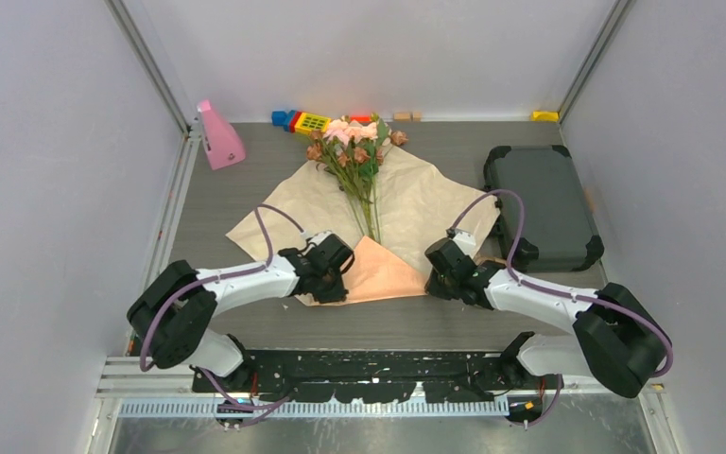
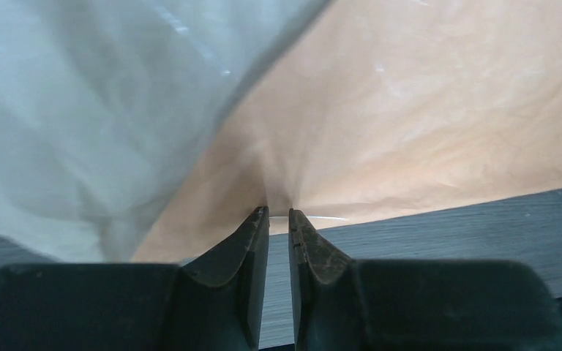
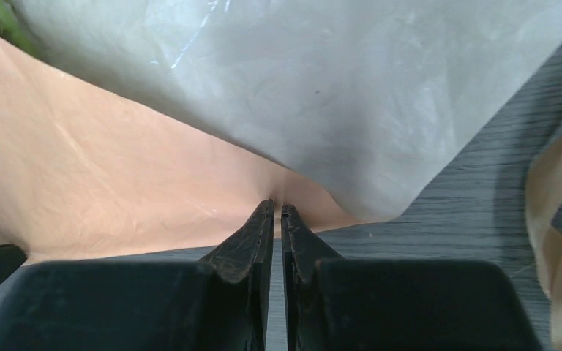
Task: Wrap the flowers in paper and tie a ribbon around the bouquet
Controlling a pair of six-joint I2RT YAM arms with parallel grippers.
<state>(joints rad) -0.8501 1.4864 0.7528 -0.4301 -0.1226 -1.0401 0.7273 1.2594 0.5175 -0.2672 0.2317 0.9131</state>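
Note:
The paper [image 1: 425, 194] lies spread on the table, pale beige face up. Its near corner is folded over as a peach-orange flap [image 1: 383, 270]. The flowers [image 1: 354, 142] rest on the sheet with heads at the far end and stems [image 1: 371, 213] running toward the flap. My left gripper [image 1: 338, 280] [image 2: 279, 212] is shut on the flap's left edge, and the paper puckers at its tips. My right gripper [image 1: 432, 280] [image 3: 278, 206] is shut on the flap's right edge. The tan ribbon [image 3: 556, 219] lies on the table just right of the right gripper.
A dark grey case [image 1: 541, 203] sits at the right, close to the right arm's cable. A pink object [image 1: 217, 137] stands at the back left. Coloured toy blocks [image 1: 302, 120] and a yellow block [image 1: 544, 115] line the back wall. Grey walls enclose the table.

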